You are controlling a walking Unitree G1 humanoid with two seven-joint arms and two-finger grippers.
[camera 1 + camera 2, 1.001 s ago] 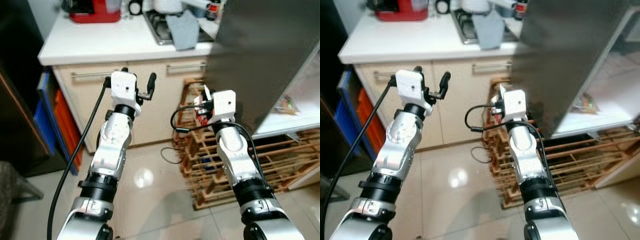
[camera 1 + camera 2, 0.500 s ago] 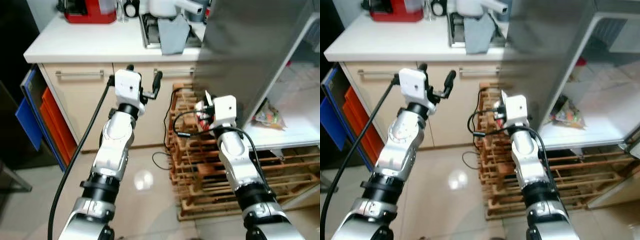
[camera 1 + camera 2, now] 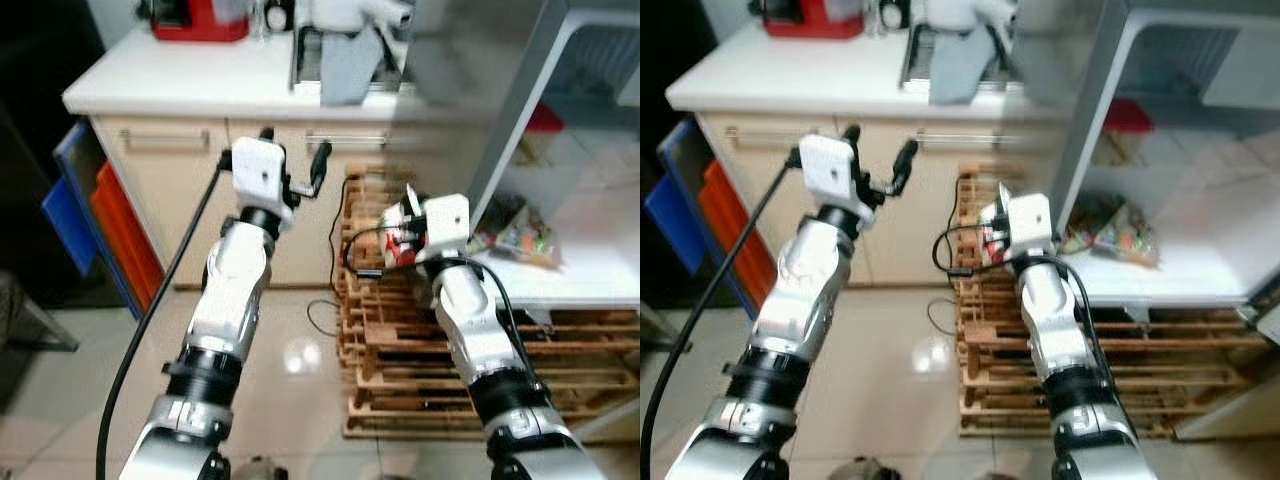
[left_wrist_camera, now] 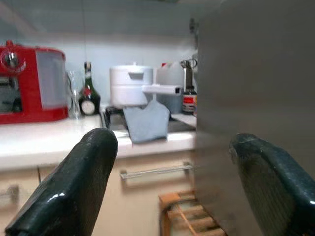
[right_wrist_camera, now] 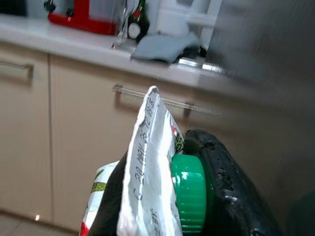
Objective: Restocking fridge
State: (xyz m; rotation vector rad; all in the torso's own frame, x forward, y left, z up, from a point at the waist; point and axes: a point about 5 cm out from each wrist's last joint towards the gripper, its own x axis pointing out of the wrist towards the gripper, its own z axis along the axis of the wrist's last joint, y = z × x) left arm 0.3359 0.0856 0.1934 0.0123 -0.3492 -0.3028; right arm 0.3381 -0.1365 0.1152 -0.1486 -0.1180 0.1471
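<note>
Carton (image 5: 147, 182) is sitting pinched in the right gripper (image 3: 404, 228): a white gable-top pack with a green screw cap (image 5: 187, 194), red and green print on its sides and a date stamp along its top seam. One black finger (image 5: 224, 191) is pressing against the cap side, and the sealed top is sticking up past the fingertips. The right arm is holding it raised in front of the wooden pallet rack (image 3: 420, 350), just beside the open fridge (image 3: 560, 180), whose white shelf (image 3: 580, 285) is carrying colourful packets (image 3: 520, 235). The left gripper (image 3: 295, 175) is hovering with its fingers spread wide, gripping nothing, before the cream cabinet (image 3: 190, 190). Farther back, the white counter (image 3: 170, 85) is bearing a red appliance (image 4: 29, 83), a dark bottle (image 4: 88, 96), a white pot (image 4: 130, 86) and a grey cloth (image 4: 146, 122).
</note>
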